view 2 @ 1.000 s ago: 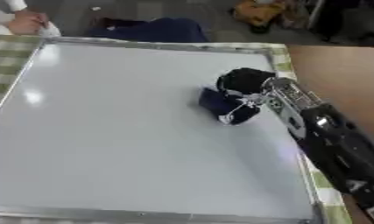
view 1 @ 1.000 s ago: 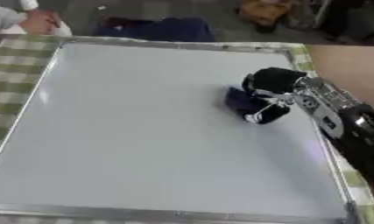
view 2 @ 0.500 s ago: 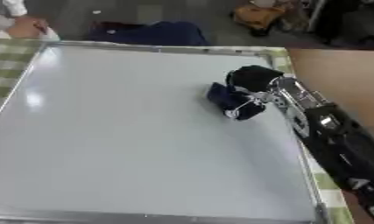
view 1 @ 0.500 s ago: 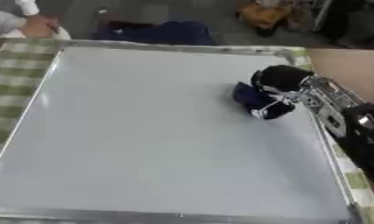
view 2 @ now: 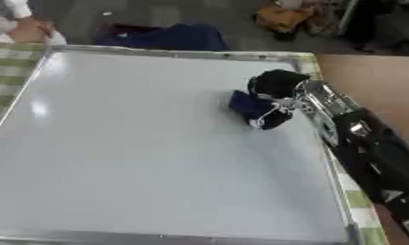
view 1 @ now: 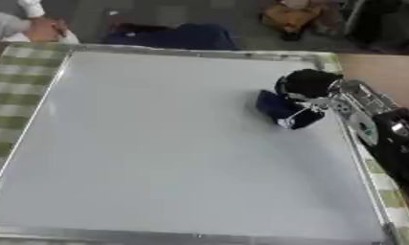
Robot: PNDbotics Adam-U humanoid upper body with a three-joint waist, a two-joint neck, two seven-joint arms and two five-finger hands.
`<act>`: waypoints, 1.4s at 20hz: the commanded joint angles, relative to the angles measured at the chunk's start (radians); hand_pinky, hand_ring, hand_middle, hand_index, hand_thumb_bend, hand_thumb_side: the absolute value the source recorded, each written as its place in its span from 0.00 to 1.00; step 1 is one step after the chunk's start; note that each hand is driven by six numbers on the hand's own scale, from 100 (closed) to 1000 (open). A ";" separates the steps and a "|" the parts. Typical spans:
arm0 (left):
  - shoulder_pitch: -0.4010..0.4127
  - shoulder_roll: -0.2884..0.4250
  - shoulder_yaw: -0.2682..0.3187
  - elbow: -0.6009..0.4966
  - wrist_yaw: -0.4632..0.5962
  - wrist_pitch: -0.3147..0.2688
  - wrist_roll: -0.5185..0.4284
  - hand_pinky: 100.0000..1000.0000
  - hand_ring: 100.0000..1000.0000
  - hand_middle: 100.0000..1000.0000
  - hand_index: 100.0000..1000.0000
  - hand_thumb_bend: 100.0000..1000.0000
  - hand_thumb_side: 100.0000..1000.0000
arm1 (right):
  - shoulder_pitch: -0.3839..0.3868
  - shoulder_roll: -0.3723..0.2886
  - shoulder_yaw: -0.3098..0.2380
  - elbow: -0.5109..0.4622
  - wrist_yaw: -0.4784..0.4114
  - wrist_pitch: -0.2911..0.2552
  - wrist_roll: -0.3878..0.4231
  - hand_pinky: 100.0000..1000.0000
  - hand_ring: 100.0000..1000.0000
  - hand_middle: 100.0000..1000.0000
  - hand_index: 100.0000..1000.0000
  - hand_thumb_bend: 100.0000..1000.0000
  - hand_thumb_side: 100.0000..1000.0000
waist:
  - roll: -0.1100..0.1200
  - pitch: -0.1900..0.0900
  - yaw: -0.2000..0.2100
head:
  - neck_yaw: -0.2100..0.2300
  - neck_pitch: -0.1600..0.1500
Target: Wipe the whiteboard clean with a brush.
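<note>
With my right arm reaching in from the right side, I see my right hand [view 1: 312, 91] curled round the dark blue brush [view 1: 281, 109], which rests on the whiteboard [view 1: 157, 143] near its upper right corner. Green checked cloth [view 1: 15, 81] borders the board. My left hand is out of sight.

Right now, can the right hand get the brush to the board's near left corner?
Probably yes: the right hand holds the brush on the whiteboard, with nothing lying between. Arm reach is untested.
</note>
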 commanded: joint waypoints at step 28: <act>-0.008 0.009 0.002 -0.019 0.006 0.009 0.005 0.46 0.56 0.52 0.47 0.00 1.00 | 0.114 -0.015 0.104 -0.273 0.091 -0.090 0.049 0.26 0.38 0.10 0.37 0.00 0.35 | 0.009 -0.029 -0.036 | 0.026 0.026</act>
